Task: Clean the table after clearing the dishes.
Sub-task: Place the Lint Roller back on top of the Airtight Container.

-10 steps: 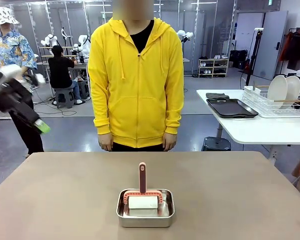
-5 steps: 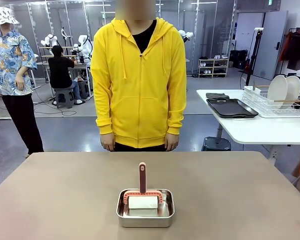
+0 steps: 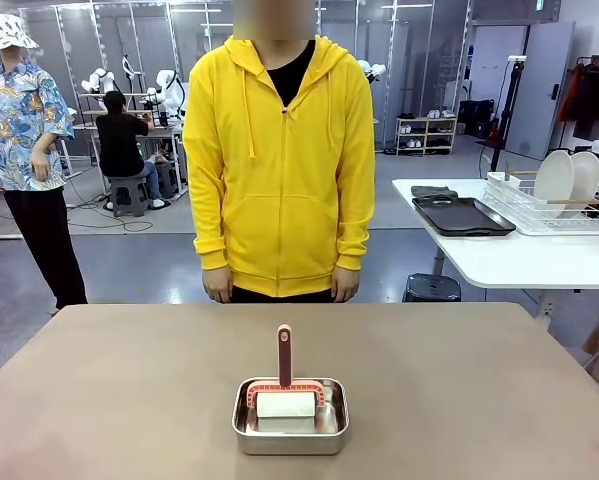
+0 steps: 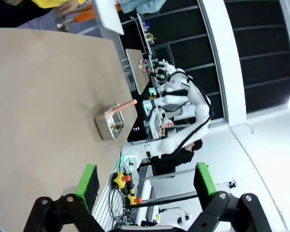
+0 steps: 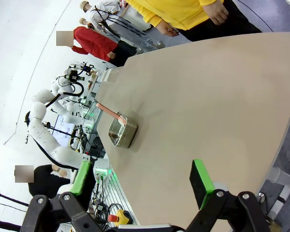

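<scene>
Bare of dishes, the table [image 3: 99, 400] holds a steel pan [image 3: 290, 429] with the pink-handled roller [image 3: 285, 385] near its front middle, so wiping comes next: either gaping gripper, left [image 4: 145, 186] or right [image 5: 144, 181], must reach that handle.

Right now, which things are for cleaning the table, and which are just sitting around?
For the job:
- big brown-taupe table
- pink-handled white roller in the small steel pan

Just around:
- white side table with wire rack, white plates, dark tray
</scene>
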Controlling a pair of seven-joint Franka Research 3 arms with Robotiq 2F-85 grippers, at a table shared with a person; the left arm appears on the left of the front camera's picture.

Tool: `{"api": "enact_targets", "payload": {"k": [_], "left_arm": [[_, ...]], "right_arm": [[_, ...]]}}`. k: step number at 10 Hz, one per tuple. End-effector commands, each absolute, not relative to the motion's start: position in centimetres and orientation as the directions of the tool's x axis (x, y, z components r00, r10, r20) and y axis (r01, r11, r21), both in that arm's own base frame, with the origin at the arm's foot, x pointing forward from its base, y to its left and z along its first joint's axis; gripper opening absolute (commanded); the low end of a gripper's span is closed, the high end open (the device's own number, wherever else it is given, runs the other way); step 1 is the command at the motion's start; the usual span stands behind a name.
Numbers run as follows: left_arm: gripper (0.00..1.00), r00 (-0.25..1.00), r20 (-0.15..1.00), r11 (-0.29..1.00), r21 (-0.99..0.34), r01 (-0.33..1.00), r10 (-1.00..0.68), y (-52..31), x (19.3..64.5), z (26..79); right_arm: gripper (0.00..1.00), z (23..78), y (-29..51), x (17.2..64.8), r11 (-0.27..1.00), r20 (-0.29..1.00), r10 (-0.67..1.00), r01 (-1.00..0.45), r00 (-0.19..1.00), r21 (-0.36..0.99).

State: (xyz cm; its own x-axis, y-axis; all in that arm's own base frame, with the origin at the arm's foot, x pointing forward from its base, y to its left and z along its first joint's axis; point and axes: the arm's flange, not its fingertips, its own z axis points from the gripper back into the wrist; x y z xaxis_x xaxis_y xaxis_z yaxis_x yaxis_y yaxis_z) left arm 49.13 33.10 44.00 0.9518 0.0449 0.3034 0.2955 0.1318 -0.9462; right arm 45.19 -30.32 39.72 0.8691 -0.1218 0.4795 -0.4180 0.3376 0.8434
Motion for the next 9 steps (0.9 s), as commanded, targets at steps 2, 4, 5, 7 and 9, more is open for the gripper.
{"api": "enact_targets", "payload": {"k": [2, 4, 5, 7, 9], "left_arm": [[1.00, 0.957, 0.254, 0.135, -0.962, 0.235, 0.139, 33.6, 49.9, 44.0], [1.00, 0.957, 0.279, 0.144, -0.953, 0.266, 0.075, 34.0, 49.2, 43.1], [1.00, 0.957, 0.279, 0.144, -0.953, 0.266, 0.075, 34.0, 49.2, 43.1], [1.00, 0.957, 0.279, 0.144, -0.953, 0.266, 0.075, 34.0, 49.2, 43.1], [1.00, 0.957, 0.279, 0.144, -0.953, 0.266, 0.075, 34.0, 49.2, 43.1]], "right_arm": [[1.00, 39.9, -29.8, 44.8, 0.334, 0.487, -0.128, -0.424, 0.864, 0.842], [1.00, 39.9, -29.8, 44.8, 0.334, 0.487, -0.128, -0.424, 0.864, 0.842], [1.00, 39.9, -29.8, 44.8, 0.334, 0.487, -0.128, -0.424, 0.864, 0.842], [1.00, 39.9, -29.8, 44.8, 0.334, 0.487, -0.128, -0.424, 0.864, 0.842], [1.00, 39.9, -29.8, 44.8, 0.334, 0.487, -0.128, -0.424, 0.864, 0.842]]}}
